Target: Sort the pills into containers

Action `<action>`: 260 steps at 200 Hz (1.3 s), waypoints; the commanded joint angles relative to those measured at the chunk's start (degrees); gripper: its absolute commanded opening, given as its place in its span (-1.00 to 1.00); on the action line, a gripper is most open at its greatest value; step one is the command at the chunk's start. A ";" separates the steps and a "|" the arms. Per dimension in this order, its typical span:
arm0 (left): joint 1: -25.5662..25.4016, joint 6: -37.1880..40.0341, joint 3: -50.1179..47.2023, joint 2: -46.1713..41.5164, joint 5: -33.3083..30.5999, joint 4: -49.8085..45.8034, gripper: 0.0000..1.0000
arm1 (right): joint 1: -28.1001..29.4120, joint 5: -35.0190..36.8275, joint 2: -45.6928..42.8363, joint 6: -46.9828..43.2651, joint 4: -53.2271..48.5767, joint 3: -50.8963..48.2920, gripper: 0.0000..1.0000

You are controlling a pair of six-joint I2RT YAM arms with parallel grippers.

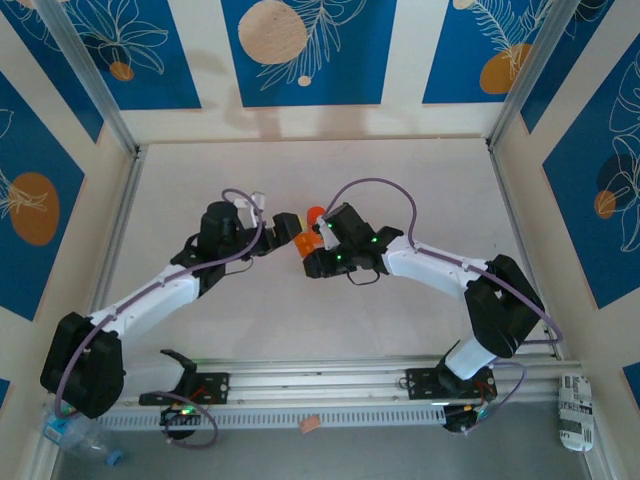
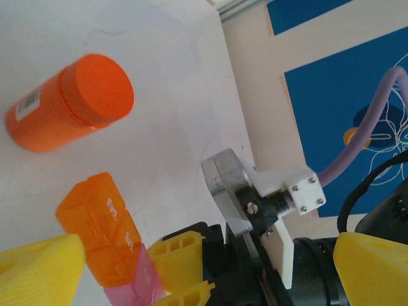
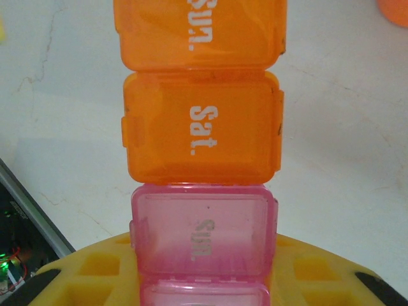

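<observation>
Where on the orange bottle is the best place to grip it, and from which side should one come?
Probably the round body of the bottle, just below the cap, coming in level from a side clear of the pill strip. It appears to stand upright on the table, so its curved wall offers two opposite faces.

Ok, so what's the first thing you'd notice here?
The bright pill strip stands out first: orange boxes marked Sun. and Sat. joined to pink ones, held at its pink end by the right gripper. Next comes the fat orange bottle, standing upright on the white table just past the strip.
</observation>
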 commanded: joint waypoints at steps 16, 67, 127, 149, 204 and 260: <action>-2.28 -0.93 -1.08 1.61 -0.60 3.33 1.00 | -0.37 -1.98 -2.52 1.44 1.14 0.63 -0.62; -3.66 -1.32 -1.13 2.58 -1.51 4.35 1.00 | -0.42 -2.33 -3.62 1.83 1.27 0.36 -0.62; -4.18 -1.25 -0.23 2.96 -1.86 4.64 1.00 | 0.07 -2.58 -3.81 1.89 1.57 -0.59 -0.63; -4.33 -1.24 0.05 2.86 -2.06 4.56 1.00 | 0.39 -2.54 -3.58 2.00 1.75 -1.14 -0.63; -4.60 -1.33 0.89 2.49 -2.20 4.49 1.00 | 1.20 -2.27 -3.01 2.08 1.93 -1.59 -0.63; -4.83 -1.93 1.11 2.87 -2.25 5.25 1.00 | 1.80 -2.03 -2.14 2.06 1.92 -1.41 -0.63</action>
